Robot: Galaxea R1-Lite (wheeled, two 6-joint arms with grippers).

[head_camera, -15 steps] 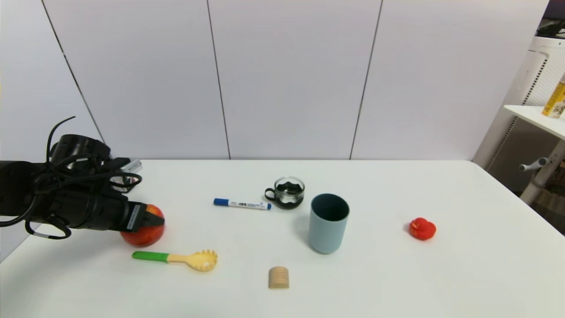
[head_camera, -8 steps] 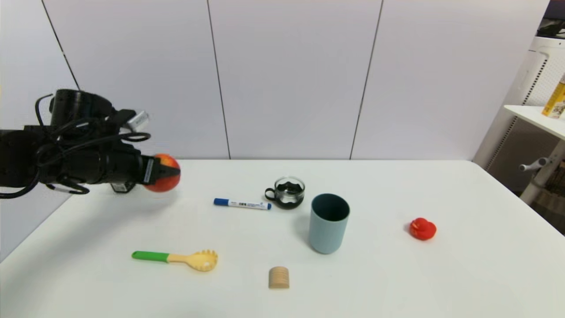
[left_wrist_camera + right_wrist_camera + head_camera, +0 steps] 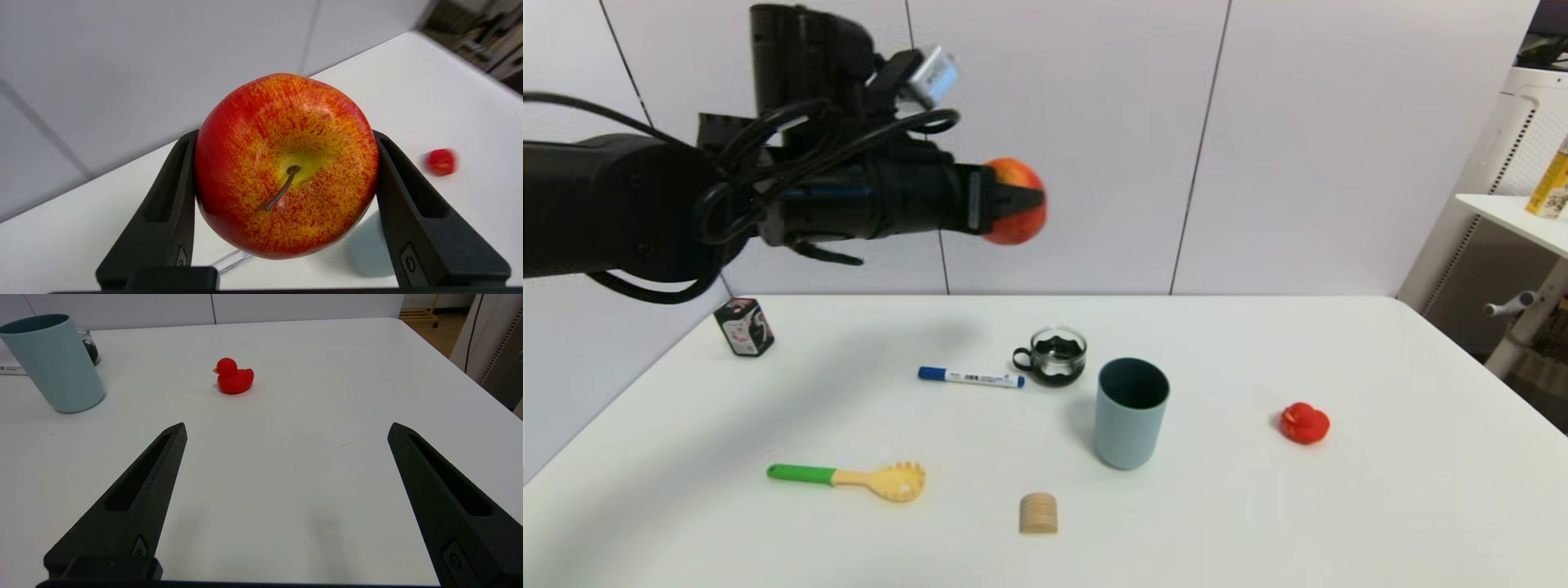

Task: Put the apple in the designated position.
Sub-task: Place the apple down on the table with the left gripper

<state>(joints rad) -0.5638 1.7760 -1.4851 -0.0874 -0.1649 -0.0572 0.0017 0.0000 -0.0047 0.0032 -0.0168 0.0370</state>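
The left gripper point(image 3: 1021, 200) is carrying the apple point(image 3: 1015, 201) high in the air above the surface point(image 3: 1380, 506), jaws pinching it on both sides, stem facing the wrist camera. Pickup looks done; the set-down on bare white surface is what's left. The right gripper point(image 3: 286, 430) is idling near the duck point(image 3: 233, 377), jaws spread wide

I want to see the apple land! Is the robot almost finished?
About halfway. Done: the left hand has grabbed the apple and holds it high above the table. In hand: carrying it. Left: setting it down on a bare patch of table and letting go. The right hand waits open near the red toy duck.
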